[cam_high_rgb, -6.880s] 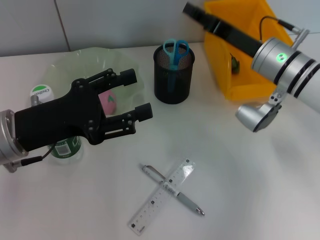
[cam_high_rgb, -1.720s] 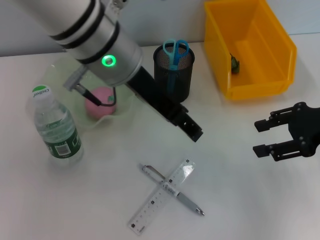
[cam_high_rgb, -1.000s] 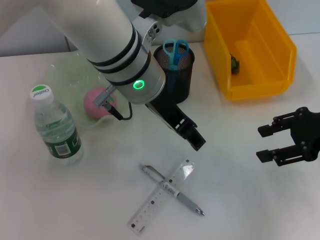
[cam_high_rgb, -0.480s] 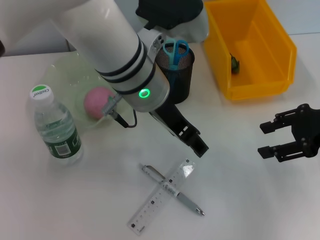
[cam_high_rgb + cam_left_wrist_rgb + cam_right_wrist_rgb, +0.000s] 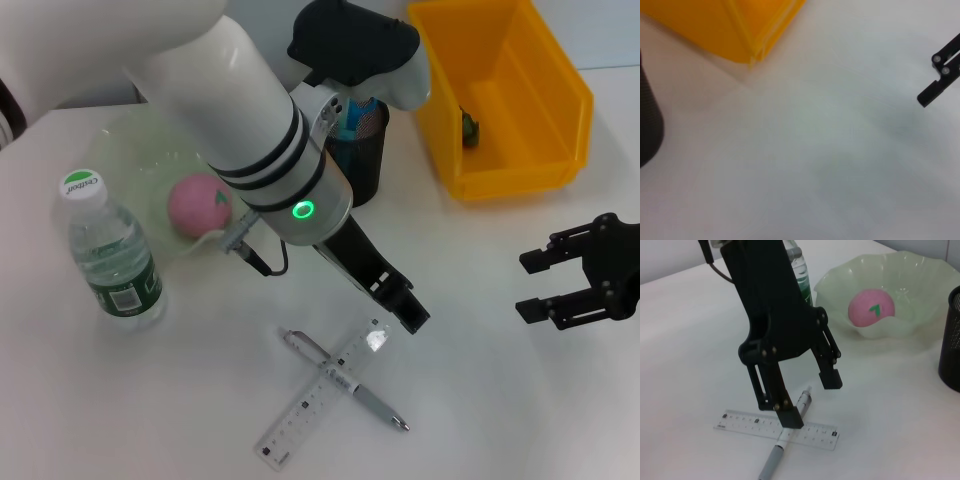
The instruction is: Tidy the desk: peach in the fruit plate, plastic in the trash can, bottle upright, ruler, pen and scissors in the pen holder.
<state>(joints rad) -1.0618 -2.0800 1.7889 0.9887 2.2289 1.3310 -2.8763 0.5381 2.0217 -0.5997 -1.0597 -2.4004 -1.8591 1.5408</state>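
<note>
My left gripper [image 5: 405, 308] hangs open above the far end of the clear ruler [image 5: 320, 396], which lies crossed over the silver pen [image 5: 352, 386]. In the right wrist view the left gripper [image 5: 811, 400] straddles the pen [image 5: 771, 460] and the ruler [image 5: 750, 425] without touching either. The pink peach [image 5: 200, 203] rests in the green fruit plate [image 5: 130, 140]. The bottle [image 5: 110, 255] stands upright. Blue scissors [image 5: 352, 116] stick out of the black mesh pen holder [image 5: 358, 165]. A bit of green plastic [image 5: 468, 128] lies in the yellow trash can [image 5: 500, 150]. My right gripper [image 5: 575, 285] hovers open at the right, holding nothing.
My left arm [image 5: 250, 130] crosses the desk over the plate's edge and in front of the pen holder. In the left wrist view I see a corner of the yellow can [image 5: 745, 30], the holder's side [image 5: 647, 120] and a right-gripper finger [image 5: 942, 75].
My left arm has swung forward and to the right, bringing its gripper down toward the ruler's end. The right gripper has moved to the right and come down.
</note>
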